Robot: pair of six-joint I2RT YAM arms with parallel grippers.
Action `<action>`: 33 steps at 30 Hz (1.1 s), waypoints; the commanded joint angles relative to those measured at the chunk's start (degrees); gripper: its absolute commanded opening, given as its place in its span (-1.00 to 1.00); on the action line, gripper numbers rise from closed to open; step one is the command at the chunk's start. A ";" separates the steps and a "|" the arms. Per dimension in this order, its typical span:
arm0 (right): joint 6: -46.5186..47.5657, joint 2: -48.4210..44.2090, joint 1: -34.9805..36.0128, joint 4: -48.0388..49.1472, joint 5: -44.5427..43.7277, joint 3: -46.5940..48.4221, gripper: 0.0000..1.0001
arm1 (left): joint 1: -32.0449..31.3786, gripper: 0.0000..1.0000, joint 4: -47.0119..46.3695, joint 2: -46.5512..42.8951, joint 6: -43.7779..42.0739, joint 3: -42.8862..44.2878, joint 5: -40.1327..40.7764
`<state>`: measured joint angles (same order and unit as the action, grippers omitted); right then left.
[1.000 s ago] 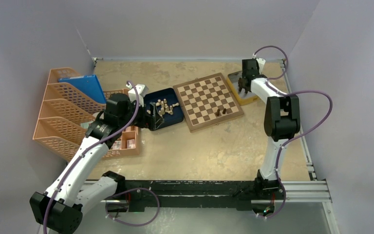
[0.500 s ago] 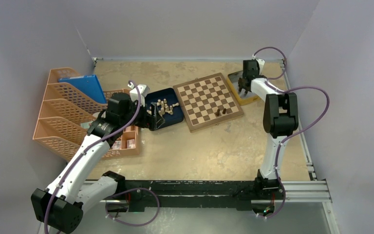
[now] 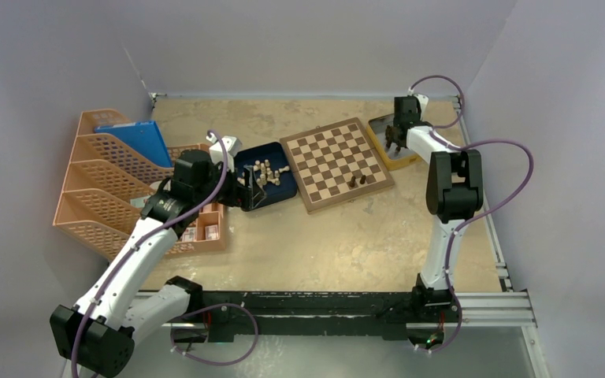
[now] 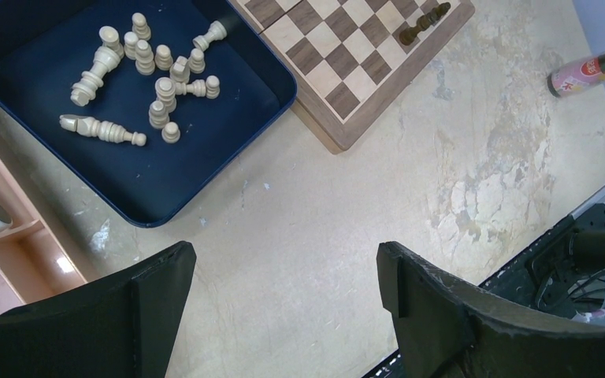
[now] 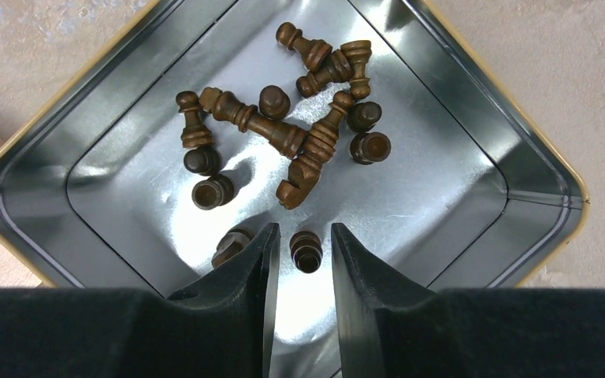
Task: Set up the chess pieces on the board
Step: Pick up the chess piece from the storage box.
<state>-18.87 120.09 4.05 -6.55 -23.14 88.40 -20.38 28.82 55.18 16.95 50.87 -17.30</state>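
Observation:
The board [image 3: 335,163] lies mid-table with two dark chess pieces [image 3: 357,180] near its right near edge; they also show in the left wrist view [image 4: 421,22]. Several dark pieces [image 5: 283,134] lie in a silver tin [image 5: 473,94] right of the board. My right gripper [image 5: 305,236] is down in the tin, slightly open, its fingers straddling one upright dark pawn [image 5: 306,250] with a thin gap on each side. My left gripper [image 4: 283,264] is wide open and empty above bare table, near the dark blue tray [image 4: 39,87] holding several cream pieces [image 4: 157,79].
Orange file racks [image 3: 98,181] with a blue folder [image 3: 135,142] stand at the left, with a small orange organiser [image 3: 205,228] in front. A pink tube [image 4: 591,71] lies on the table to the right. A metal rail [image 3: 347,303] runs along the near edge.
My left arm has barely moved. My right arm has shifted slightly over the tin.

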 commanded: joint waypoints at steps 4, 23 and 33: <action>1.04 -0.34 -0.36 0.84 1.09 1.06 -0.39 | -0.27 0.71 -1.18 -1.30 0.01 0.44 0.54; 1.35 -0.74 -0.36 0.74 1.46 -0.10 -0.45 | -0.27 0.71 -1.17 -2.27 0.01 0.42 0.95; 1.10 -0.31 -0.45 0.92 1.80 -0.94 -0.39 | -0.27 0.71 -1.12 -2.19 0.06 0.28 1.12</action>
<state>-18.22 120.09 3.95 -6.55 -21.45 88.23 -20.38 28.84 53.78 16.95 50.87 -16.67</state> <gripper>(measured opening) 0.308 0.859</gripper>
